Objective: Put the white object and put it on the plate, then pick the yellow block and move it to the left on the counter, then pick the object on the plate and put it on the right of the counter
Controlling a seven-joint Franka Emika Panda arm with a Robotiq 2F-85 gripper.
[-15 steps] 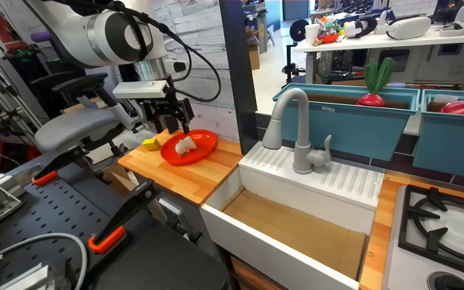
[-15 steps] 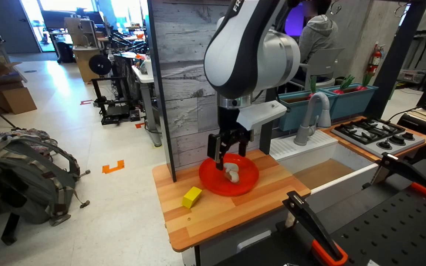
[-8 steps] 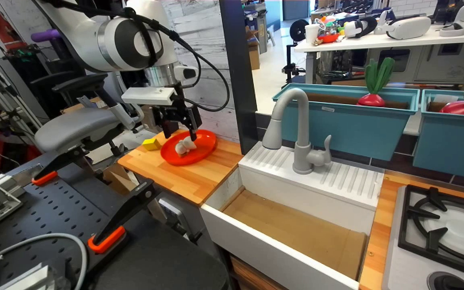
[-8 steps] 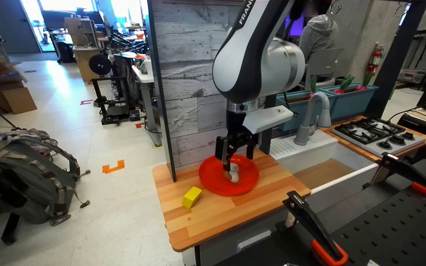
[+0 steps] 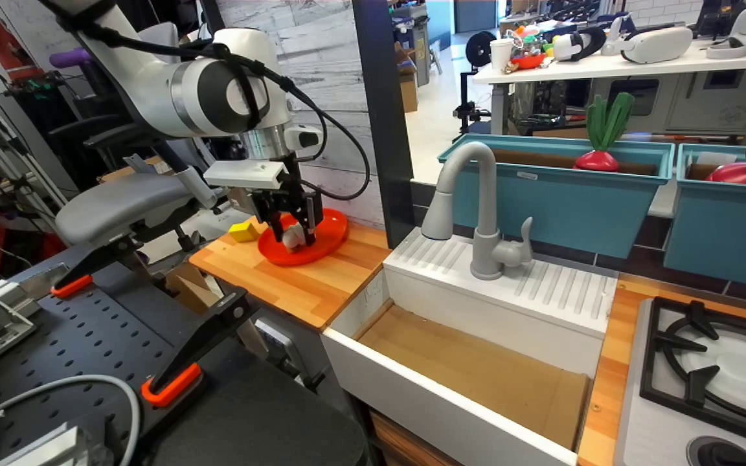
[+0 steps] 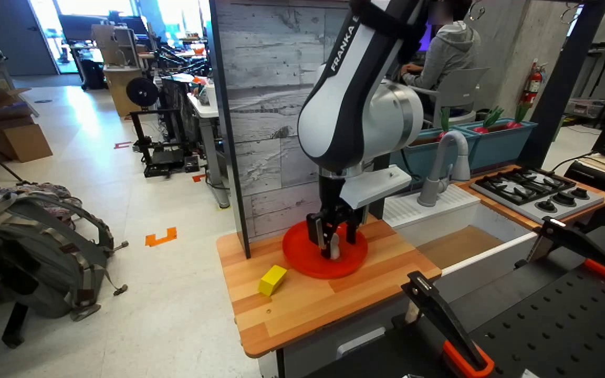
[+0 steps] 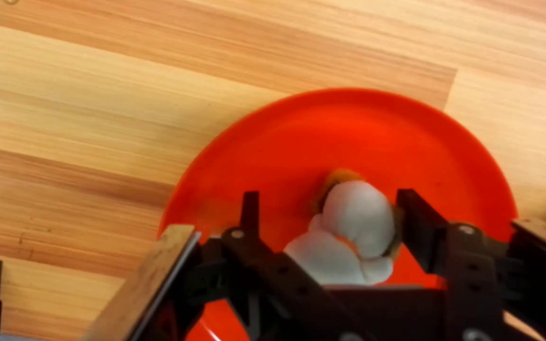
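Observation:
The white object [image 7: 358,213], rounded lobes with some brown beneath, lies on the red plate [image 7: 349,128]. Both show in both exterior views, the object [image 5: 292,239] [image 6: 335,252] partly behind the fingers, the plate [image 5: 333,228] [image 6: 302,258] on the wooden counter. My gripper [image 7: 329,208] is partly open, closing, and low over the plate, its fingers on either side of the object. The right-hand finger in the wrist view is close to the object; whether it touches I cannot tell. A gap shows by the left-hand one. The yellow block [image 6: 272,280] lies on the counter beside the plate.
The wooden counter [image 6: 302,315] ends at the white sink [image 5: 451,414] with its grey faucet [image 5: 486,194]. A grey plank wall [image 6: 276,105] stands right behind the plate. Black clamps with orange ends [image 6: 449,325] stand on the dark table in front.
My gripper has shifted slightly toward the sink side, then come down from above the plate to around the white object. It has begun to close. The plate and yellow block have not moved.

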